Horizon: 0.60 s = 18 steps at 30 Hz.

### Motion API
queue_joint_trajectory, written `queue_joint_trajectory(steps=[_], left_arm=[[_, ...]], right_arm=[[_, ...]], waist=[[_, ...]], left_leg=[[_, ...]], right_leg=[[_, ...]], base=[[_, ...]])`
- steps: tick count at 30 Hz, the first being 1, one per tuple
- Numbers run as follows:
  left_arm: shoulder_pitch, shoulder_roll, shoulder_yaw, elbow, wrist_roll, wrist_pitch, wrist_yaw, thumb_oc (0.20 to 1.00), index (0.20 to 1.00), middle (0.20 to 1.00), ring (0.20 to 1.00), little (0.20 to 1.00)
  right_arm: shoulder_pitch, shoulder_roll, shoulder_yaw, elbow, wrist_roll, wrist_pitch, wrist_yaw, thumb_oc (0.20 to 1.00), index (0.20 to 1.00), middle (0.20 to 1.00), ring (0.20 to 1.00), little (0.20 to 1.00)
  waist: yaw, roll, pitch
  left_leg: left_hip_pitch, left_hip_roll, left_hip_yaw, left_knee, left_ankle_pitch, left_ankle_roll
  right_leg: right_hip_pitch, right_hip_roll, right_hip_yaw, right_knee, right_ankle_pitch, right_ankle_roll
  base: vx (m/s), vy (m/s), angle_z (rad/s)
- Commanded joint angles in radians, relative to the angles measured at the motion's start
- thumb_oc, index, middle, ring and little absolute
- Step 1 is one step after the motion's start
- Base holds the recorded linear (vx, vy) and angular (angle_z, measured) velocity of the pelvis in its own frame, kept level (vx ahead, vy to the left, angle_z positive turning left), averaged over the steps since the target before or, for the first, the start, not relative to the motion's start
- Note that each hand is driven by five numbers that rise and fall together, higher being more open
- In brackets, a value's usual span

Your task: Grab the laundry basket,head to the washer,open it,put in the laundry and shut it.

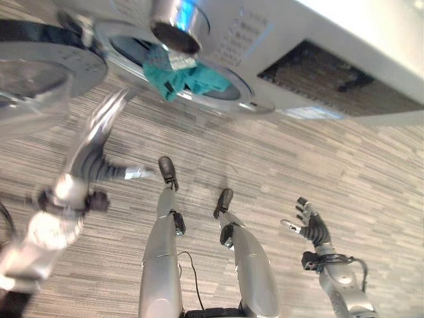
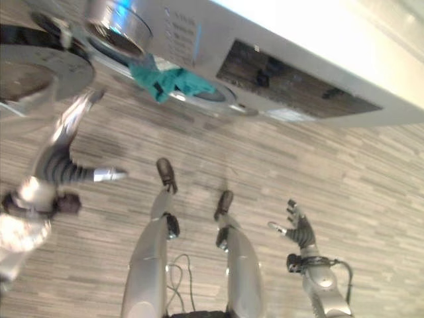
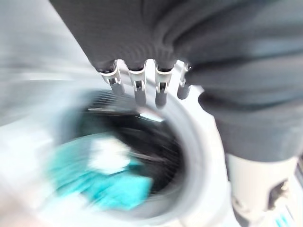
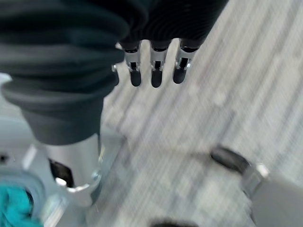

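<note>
The silver washer stands at the far side of the floor with its round door swung open to the left. Teal laundry hangs out over the lower rim of the drum opening. My left hand is in front of the open door, fingers straight and pointing towards the opening, holding nothing. Its wrist view looks past the straight fingers into the drum, where the teal laundry lies. Low on the right, my right hand hangs over the floor, open and empty, its fingers straight.
Grey wood-pattern floor stretches in front of the washer. A dark panel sits on the washer's front to the right of the drum. A shiny round knob stands out above the opening.
</note>
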Motion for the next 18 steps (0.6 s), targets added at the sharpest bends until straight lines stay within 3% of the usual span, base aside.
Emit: queue_joint_trajectory(steps=[1, 3, 9, 10, 11, 18], left_arm=[[-0.127, 0.024, -0.063, 0.004, -0.140, -0.073, -0.054, 1.000, 1.000, 1.000, 1.000, 1.000], [-0.031, -0.055, -0.117, 0.071, -0.221, -0.053, -0.096, 1.000, 1.000, 1.000, 1.000, 1.000], [0.010, -0.169, -0.222, 0.240, -0.253, -0.034, -0.089, 1.000, 1.000, 1.000, 1.000, 1.000], [0.005, -0.190, -0.263, 0.282, -0.246, -0.031, -0.082, 1.000, 1.000, 1.000, 1.000, 1.000], [0.000, -0.193, -0.296, 0.293, -0.234, -0.035, -0.076, 1.000, 1.000, 1.000, 1.000, 1.000], [-0.030, -0.195, -0.408, 0.335, -0.228, -0.039, -0.081, 1.000, 1.000, 1.000, 1.000, 1.000]], right_arm=[[-0.030, 0.010, -0.005, 0.078, 0.050, 0.003, 0.008, 1.000, 1.000, 1.000, 1.000, 1.000], [-0.130, 0.066, 0.055, 0.199, 0.063, 0.014, -0.015, 1.000, 1.000, 1.000, 1.000, 1.000], [-0.249, 0.132, 0.107, 0.332, 0.077, -0.002, -0.072, 1.000, 1.000, 1.000, 1.000, 1.000], [-0.333, 0.166, 0.115, 0.411, 0.106, -0.014, -0.107, 1.000, 1.000, 1.000, 1.000, 1.000], [-0.426, 0.196, 0.117, 0.494, 0.121, -0.022, -0.143, 1.000, 1.000, 1.000, 1.000, 1.000], [-0.634, 0.247, 0.127, 0.631, 0.165, -0.031, -0.199, 1.000, 1.000, 1.000, 1.000, 1.000]], waist=[[-0.052, 0.000, -0.046], [-0.016, 0.035, -0.060], [0.025, 0.078, -0.076], [0.052, 0.103, -0.071], [0.081, 0.130, -0.064], [0.139, 0.176, -0.060]], left_leg=[[-0.023, 0.020, 0.047, 0.107, -0.203, -0.053], [0.027, 0.008, 0.037, 0.106, -0.195, -0.051], [0.083, -0.014, 0.011, 0.096, -0.181, -0.050], [0.083, -0.024, -0.004, 0.109, -0.180, -0.048], [0.079, -0.035, -0.021, 0.116, -0.180, -0.046], [0.072, -0.058, -0.051, 0.107, -0.170, -0.045]], right_leg=[[0.158, 0.033, -0.044, -0.124, 0.034, -0.018], [0.196, 0.029, -0.056, -0.107, 0.010, -0.029], [0.252, 0.022, -0.088, -0.090, -0.029, -0.045], [0.260, 0.015, -0.106, -0.076, -0.046, -0.054], [0.260, 0.011, -0.120, -0.061, -0.062, -0.061], [0.258, 0.009, -0.149, -0.040, -0.093, -0.070]], base=[[0.02, 0.007, 0.32], [0.04, 0.006, 0.15], [0.03, 0.012, 0.10], [0.02, 0.023, 0.51], [0.01, 0.016, 0.52], [0.03, 0.012, 0.34]])
